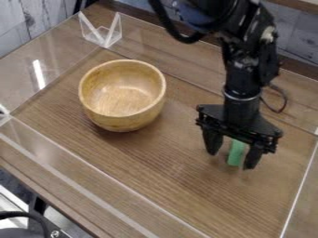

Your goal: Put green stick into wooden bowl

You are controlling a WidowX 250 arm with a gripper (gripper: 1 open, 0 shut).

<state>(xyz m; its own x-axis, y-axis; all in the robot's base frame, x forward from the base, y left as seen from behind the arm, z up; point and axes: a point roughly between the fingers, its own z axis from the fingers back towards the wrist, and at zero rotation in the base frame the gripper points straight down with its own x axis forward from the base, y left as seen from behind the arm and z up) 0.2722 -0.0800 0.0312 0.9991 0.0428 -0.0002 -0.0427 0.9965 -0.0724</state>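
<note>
Far to the left of the jaws, a clear plastic stand (99, 30) is seen at the back of the tabletop (137, 167), well apart from the action. Nearer, but still well to the left of the jaws, the wooden bowl (122, 94) is found upright and empty; nothing has been placed in it yet.

On the right, the arm (248, 56) is seen reaching down from above, and the jaws (236, 149) are pointed straight at the tabletop. They are spread wide, one finger on each side of the green stick (235, 152), which lies flat on the wood between them. Only a short stretch of the stick is seen between the fingers; the rest is hidden behind them. No grip has been taken: the stick is straddled, not clamped, and whether either finger touches it cannot be told.

So the approach can be judged as good as made, and everything else is left: the jaws are to be closed on the stick, the stick lifted, carried leftward over the bowl, and released inside it.
</note>
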